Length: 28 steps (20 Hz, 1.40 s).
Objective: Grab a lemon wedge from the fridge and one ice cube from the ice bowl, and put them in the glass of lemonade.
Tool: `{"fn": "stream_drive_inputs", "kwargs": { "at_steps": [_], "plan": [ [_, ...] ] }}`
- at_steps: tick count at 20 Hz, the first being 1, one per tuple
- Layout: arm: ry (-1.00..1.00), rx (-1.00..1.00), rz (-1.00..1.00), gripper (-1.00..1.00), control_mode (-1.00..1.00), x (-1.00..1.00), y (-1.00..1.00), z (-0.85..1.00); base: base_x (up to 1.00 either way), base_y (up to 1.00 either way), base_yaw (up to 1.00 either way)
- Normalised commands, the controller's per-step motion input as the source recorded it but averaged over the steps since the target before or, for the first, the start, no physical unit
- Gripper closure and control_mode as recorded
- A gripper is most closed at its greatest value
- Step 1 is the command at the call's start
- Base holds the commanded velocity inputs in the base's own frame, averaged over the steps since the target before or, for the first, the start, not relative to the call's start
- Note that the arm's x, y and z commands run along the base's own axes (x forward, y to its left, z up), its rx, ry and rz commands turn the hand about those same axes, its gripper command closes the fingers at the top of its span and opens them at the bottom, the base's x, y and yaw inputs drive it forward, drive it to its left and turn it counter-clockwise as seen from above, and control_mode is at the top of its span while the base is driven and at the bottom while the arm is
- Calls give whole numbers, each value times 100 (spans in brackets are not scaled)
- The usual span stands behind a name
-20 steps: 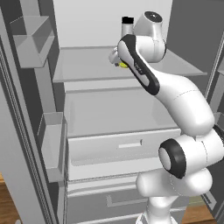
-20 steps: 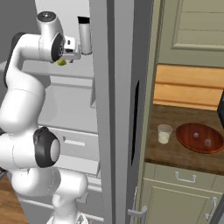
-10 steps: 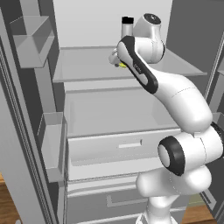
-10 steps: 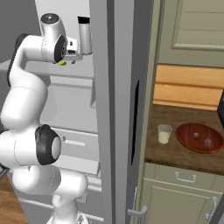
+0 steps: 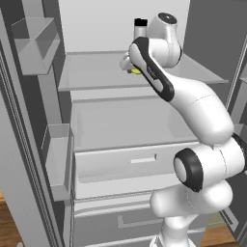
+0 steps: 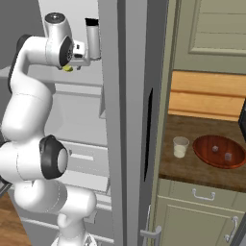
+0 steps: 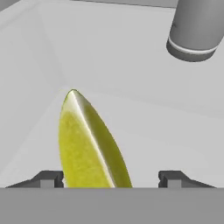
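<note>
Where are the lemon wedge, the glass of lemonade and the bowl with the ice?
lemon wedge [image 7: 89, 144]: hand view, on its yellow-green peel.
glass of lemonade [image 6: 180, 147]: right base view, on its side wall.
ice bowl [image 6: 204, 153]: right base view, on its reddish rim.

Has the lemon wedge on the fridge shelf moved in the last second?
No. The lemon wedge lies at the same spot on the fridge shelf, under the gripper.
</note>
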Motion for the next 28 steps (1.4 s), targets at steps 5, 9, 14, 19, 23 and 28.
{"fn": "stream_drive_inputs", "kwargs": {
  "at_steps": [5, 9, 14, 19, 23, 28],
  "plan": [
    [3, 0, 0, 100, -100, 0, 1, 0, 0, 0, 0],
    [0, 0, 0, 100, -100, -14, 0, 0, 0, 0, 0],
    [0, 0, 0, 100, -100, -58, 0, 0, 0, 0, 0],
    [-2, 0, -1, 100, -100, -95, 0, 1, 0, 0, 0],
    [-1, 0, -3, 100, -100, -100, -6, 12, 0, 0, 0],
    [1, 0, -9, 100, -100, -100, -17, 5, 0, 0, 0]
  ]
}}
